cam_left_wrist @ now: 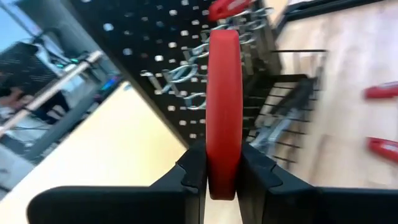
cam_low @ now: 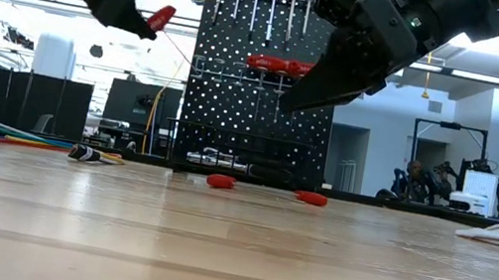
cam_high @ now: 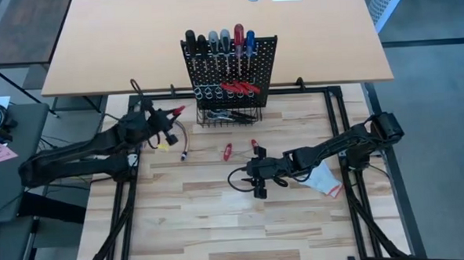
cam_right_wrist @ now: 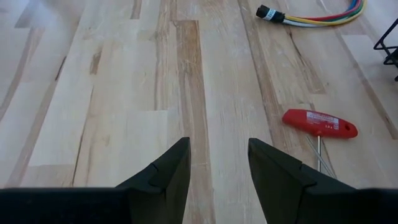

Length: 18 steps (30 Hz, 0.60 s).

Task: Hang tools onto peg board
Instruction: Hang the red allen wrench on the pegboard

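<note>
The black peg board (cam_high: 229, 67) stands upright at the table's far middle, with several screwdrivers (cam_high: 220, 40) in its top row, red-handled tools (cam_high: 238, 88) lower down and a wire basket (cam_high: 227, 114) at its base. My left gripper (cam_high: 171, 114) is left of the board, above the table, shut on a red tool handle (cam_left_wrist: 224, 93). My right gripper (cam_high: 258, 188) is open and empty over the table's middle. Two red-handled tools (cam_high: 227, 151) (cam_high: 255, 145) lie flat on the table in front of the board; one shows in the right wrist view (cam_right_wrist: 320, 122). My left gripper pinches the red handle (cam_left_wrist: 224, 149) between its two fingers, on the handle's two flat sides. The fingers come about level from the table's left, pointing toward the board. The handle sticks out past the fingertips (cam_low: 160, 17) and is lifted clear of the table.
A bundle of multicoloured wires (cam_high: 174, 140) lies left of the basket, below my left arm. A white glove (cam_high: 324, 179) lies on the table to the right of my right gripper. A tan desk (cam_high: 211, 21) stands behind the board.
</note>
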### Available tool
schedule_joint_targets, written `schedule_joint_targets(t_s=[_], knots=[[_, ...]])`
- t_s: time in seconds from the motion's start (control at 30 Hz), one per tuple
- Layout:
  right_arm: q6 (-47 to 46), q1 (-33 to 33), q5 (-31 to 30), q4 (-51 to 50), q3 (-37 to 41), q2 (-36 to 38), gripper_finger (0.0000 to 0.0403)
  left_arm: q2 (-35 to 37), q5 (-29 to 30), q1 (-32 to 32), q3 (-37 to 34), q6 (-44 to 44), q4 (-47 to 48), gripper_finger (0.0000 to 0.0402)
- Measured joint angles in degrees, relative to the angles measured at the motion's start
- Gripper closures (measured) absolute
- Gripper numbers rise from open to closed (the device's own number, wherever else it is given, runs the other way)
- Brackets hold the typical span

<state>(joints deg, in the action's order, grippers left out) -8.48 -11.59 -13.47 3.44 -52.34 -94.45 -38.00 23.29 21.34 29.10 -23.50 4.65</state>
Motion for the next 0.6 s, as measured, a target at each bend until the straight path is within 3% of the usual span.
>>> schedule_joint_targets(t_s=[0.23, 0.6], knots=[[-0.13, 0.94, -0.37, 0.6, 0.0, 0.0, 0.0237, -2.44, 3.76, -6.58, 11.38, 4.84, 12.99, 0.0358], [-0.1, 0.69, -0.35, 0.21, 0.0, 0.0, 0.0237, -25.08, 14.34, -6.83, 38.64, 7.96, 35.94, 0.0358]])
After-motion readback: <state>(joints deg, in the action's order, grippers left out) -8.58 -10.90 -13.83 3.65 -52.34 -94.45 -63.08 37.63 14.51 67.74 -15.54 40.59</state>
